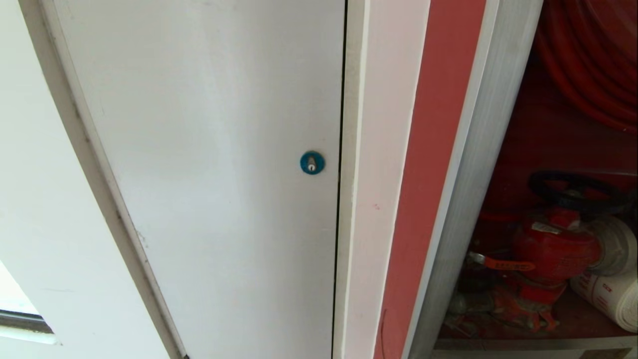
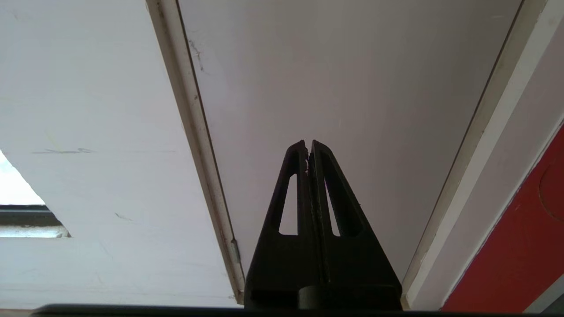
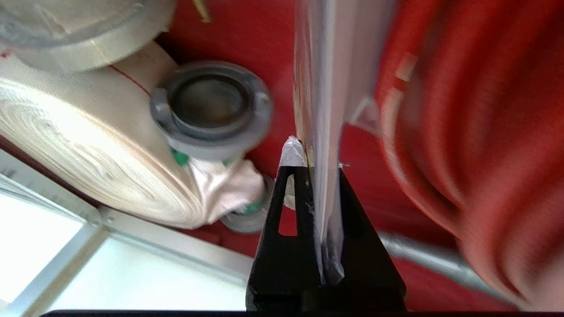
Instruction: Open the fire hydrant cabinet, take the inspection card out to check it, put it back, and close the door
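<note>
The fire hydrant cabinet point(image 1: 558, 209) stands open at the right side of the head view. Its red inside shows, with the red hose reel point(image 1: 593, 60) up high, the red hydrant valve point(image 1: 553, 249) lower down and the white rolled hose point(image 1: 608, 294) in the corner. To the left of the cabinet is a plain white door point(image 1: 209, 174) with a round blue lock point(image 1: 312, 162). That one is not part of the job.

Neither arm shows in the head view. The right gripper point(image 3: 318, 165) is inside the cabinet, between the white rolled hose and the red hose reel. Its jaws are pinched tight on the inspection card point(image 3: 321, 88). The card is seen edge-on, a thin pale strip. It sticks straight out from the tips, so its long side runs the same way the jaws point, deeper into the cabinet.

The left gripper point(image 2: 309, 145) is parked facing the white door, well away from the card. Its jaws are pressed together with nothing in them.

So the right arm is the one with the card. The right wrist view is smeared, so I think that arm is on the move. I cannot tell if the card is coming out or going back.
</note>
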### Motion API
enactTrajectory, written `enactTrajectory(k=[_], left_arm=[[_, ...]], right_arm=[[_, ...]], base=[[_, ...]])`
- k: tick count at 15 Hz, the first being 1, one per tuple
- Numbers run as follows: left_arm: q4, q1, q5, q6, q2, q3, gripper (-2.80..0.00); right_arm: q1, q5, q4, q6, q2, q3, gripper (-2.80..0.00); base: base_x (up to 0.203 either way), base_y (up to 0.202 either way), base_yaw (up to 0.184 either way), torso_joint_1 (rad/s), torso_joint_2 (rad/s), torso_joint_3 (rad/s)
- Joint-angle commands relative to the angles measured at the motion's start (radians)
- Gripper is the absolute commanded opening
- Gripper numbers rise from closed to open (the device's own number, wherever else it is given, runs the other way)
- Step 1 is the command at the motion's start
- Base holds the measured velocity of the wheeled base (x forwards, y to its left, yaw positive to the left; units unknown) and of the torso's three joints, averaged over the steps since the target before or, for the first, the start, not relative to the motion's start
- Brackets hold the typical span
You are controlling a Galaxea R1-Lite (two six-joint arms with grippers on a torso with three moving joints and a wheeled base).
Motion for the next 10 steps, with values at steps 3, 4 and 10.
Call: enactTrajectory(k=[3, 4, 10], left_arm=[[0.000, 0.000, -0.001, 0.000, 0.000, 0.000, -2.80], [0.000, 0.000, -0.001, 0.000, 0.000, 0.000, -2.80], [0.000, 0.000, -0.001, 0.000, 0.000, 0.000, -2.80]], right_arm=[[0.012, 0.030, -0.068, 0.004, 0.130, 0.003, -2.80], [0.018, 0.048, -0.098, 0.019, 0.148, 0.003, -2.80], [0.102, 0.060, -0.182, 0.072, 0.202, 0.025, -2.80]], base=[[0.000, 0.000, 0.000, 0.000, 0.00, 0.000], [0.000, 0.000, 0.000, 0.000, 0.00, 0.000], [0.000, 0.000, 0.000, 0.000, 0.00, 0.000]])
